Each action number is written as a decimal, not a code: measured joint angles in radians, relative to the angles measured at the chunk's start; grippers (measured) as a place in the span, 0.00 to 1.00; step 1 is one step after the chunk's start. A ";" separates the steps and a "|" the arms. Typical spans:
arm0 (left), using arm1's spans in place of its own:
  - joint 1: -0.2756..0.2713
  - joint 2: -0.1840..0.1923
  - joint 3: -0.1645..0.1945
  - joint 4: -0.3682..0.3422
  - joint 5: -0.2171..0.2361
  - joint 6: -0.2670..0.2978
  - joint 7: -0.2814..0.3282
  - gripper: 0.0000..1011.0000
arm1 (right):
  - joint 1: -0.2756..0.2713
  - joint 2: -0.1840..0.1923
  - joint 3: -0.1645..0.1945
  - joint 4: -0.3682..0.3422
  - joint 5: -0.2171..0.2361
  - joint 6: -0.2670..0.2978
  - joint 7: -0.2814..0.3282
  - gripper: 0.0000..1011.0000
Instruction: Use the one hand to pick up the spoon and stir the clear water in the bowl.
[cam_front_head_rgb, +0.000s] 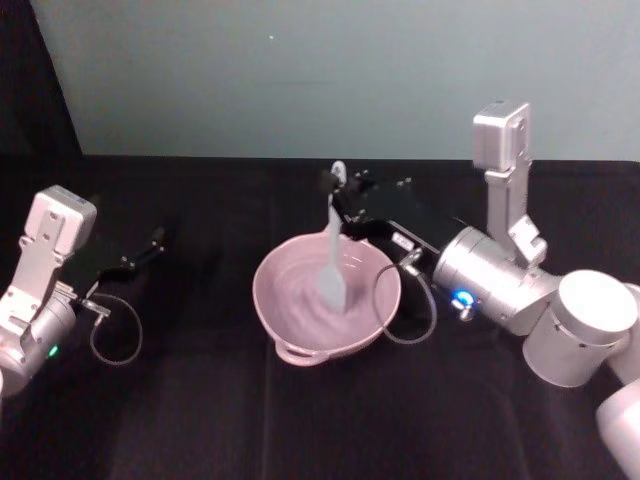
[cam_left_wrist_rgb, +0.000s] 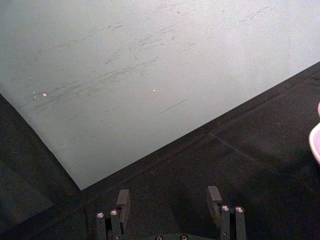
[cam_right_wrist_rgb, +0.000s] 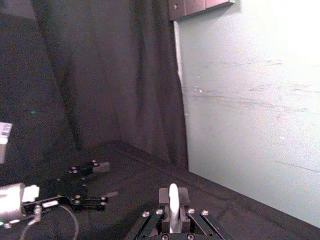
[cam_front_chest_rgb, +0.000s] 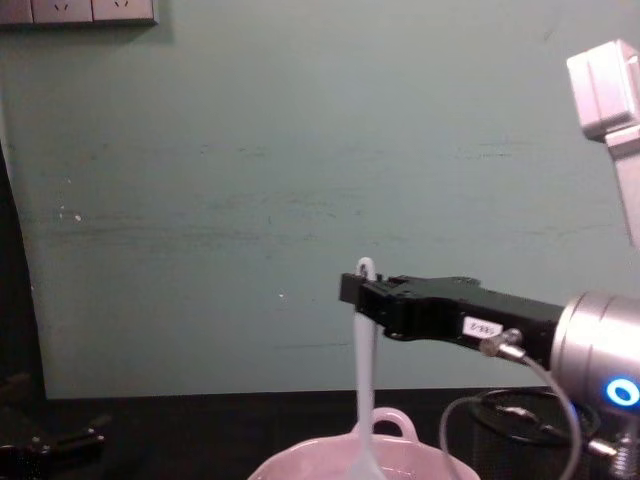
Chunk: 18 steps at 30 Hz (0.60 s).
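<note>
The spoon (cam_front_head_rgb: 331, 262), one, clamped in right claw (cam_front_head_rgb: 335, 188), dips into one bowl (cam_front_head_rgb: 283, 300); left claw (cam_left_wrist_rgb: 168, 200) apart.

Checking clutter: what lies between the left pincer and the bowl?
Only bare black cloth, in the head view, between the left pincer and the bowl; the right pincer holds the spoon in it.

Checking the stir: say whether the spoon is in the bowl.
In: the spoon, held upright by the right gripper, has its blade inside the bowl.
</note>
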<state>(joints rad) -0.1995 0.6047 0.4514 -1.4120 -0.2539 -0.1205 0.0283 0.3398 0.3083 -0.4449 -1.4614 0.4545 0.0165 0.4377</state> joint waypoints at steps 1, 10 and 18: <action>0.000 0.000 0.000 0.000 0.000 0.000 0.000 1.00 | 0.001 -0.004 -0.003 0.003 0.001 -0.002 0.002 0.11; 0.000 0.000 0.000 0.000 0.000 0.000 0.000 1.00 | 0.048 -0.059 -0.041 0.069 0.002 -0.021 0.024 0.11; 0.000 0.000 0.000 0.000 0.000 0.000 0.000 1.00 | 0.117 -0.095 -0.052 0.162 -0.012 -0.029 0.029 0.11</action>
<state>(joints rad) -0.1995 0.6047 0.4514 -1.4120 -0.2539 -0.1205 0.0283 0.4570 0.2131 -0.4974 -1.2990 0.4429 -0.0128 0.4671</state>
